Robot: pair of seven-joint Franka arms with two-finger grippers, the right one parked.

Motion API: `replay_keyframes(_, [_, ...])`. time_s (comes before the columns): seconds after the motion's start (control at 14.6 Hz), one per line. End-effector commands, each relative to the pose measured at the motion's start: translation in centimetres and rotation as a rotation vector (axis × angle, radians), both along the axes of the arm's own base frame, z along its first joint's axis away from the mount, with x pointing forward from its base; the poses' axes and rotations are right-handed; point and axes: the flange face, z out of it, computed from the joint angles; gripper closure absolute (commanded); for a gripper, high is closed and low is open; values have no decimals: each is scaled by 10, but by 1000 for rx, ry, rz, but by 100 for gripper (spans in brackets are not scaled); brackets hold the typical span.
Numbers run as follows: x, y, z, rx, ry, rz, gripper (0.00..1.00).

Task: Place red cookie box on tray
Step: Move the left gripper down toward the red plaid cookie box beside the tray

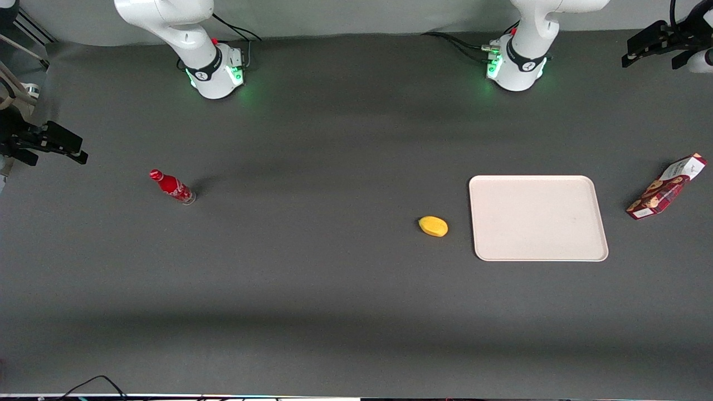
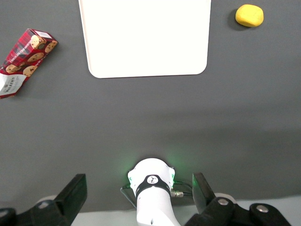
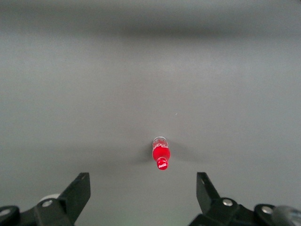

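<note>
While the red cookie box [image 1: 667,187] lies flat on the dark table at the working arm's end, beside the cream tray [image 1: 600,245] but clear of its rim, nothing has yet been grasped; the left gripper [image 1: 663,42] hangs high near its arm's base, farther from the front camera than the box, with its fingers [image 2: 73,193] spread wide and empty, as the wrist view shows. The step in hand, as I judge it, is the reach and grasp; it wants care because the carton sits at a slant, its white-panelled end farther from the front camera than its dark-red end. A good approach would turn the wrist so the fingers close across the narrow width, not the length; gripping near the middle should keep the box from tipping when lifted. Descent ought to be straight down and slow near the table, since a thin carton can skid or crush under a hasty squeeze. The tray is bare and much larger than the box, so the set-down looks forgiving; a low carry over the rim should do. The yellow lemon-like fruit [image 1: 433,226] lies beside the tray toward the parked arm's end, and the small red soda bottle [image 1: 172,186] stands well apart; neither lies in the likely path.
</note>
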Motion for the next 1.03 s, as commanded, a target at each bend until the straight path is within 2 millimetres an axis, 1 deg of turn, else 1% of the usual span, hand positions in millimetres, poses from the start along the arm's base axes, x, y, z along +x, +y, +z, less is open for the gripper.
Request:
replay_keyframes(0.0, [16, 0, -5, 31, 8, -10, 0])
replay_keyframes(0.27, [20, 3, -9, 42, 12, 14, 0])
replay_keyframes(0.34, [21, 7, -11, 43, 12, 23, 0])
replay_keyframes(0.48, [28, 30, -17, 33, 17, 47, 0])
replay_keyframes(0.55, [36, 41, -21, 43, 22, 34, 0])
replay_keyframes(0.68, [60, 71, -30, 59, 45, -66, 0])
replay_keyframes(0.82, [87, 104, -45, 63, 79, -176, 0])
replay_keyframes(0.96, [107, 140, -67, 64, 119, -283, 0])
